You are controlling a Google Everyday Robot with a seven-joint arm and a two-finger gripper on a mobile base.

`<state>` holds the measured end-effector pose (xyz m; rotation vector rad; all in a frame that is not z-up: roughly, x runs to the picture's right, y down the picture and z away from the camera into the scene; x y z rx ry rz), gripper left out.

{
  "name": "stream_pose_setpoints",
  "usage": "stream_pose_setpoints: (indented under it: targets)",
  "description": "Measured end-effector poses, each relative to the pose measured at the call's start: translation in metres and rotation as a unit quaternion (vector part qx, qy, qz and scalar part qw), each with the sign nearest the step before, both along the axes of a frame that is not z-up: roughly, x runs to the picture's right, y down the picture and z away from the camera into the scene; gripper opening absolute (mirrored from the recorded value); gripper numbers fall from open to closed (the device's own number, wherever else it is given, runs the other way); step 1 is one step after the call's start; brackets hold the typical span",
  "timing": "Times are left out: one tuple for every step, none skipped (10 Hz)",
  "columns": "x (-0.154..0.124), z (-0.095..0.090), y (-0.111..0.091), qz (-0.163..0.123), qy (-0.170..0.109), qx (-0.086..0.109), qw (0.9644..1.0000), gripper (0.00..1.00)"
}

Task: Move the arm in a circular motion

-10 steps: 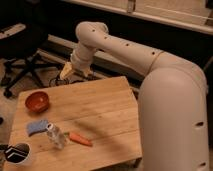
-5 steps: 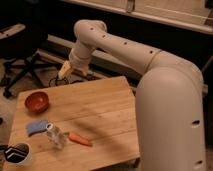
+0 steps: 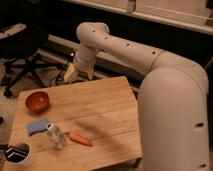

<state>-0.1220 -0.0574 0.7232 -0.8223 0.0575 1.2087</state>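
You've nothing to grip: the arm [image 3: 127, 50], likely stiff and heavy, holds its gripper [image 3: 78, 75] open and empty by the wooden table's [image 3: 105, 107] far edge.

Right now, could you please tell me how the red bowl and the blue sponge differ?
The red bowl is round and hollow; the blue sponge is flat and roughly rectangular. The bowl is larger than the sponge. The bowl sits farther back; the sponge lies nearer the front. Both rest on the wooden table, apart from the gripper, which hangs at the table's far edge.
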Motion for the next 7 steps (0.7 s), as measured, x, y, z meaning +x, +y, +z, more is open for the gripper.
stream_pose_setpoints:
  targets:
    - [0.020, 0.000, 0.003, 0.017, 0.016, -0.004, 0.9997, 0.80]
    - [0.038, -0.002, 0.007, 0.032, 0.029, -0.006, 0.9990, 0.80]
    - [0.065, -0.003, 0.011, 0.053, 0.047, -0.007, 0.9974, 0.80]
    - [0.088, -0.004, 0.014, 0.072, 0.063, -0.007, 0.9954, 0.80]
    - [0.107, -0.005, 0.014, 0.087, 0.076, -0.006, 0.9933, 0.80]
    - [0.134, -0.003, 0.012, 0.105, 0.095, -0.003, 0.9899, 0.80]
    - [0.168, -0.001, 0.003, 0.122, 0.117, 0.007, 0.9856, 0.80]
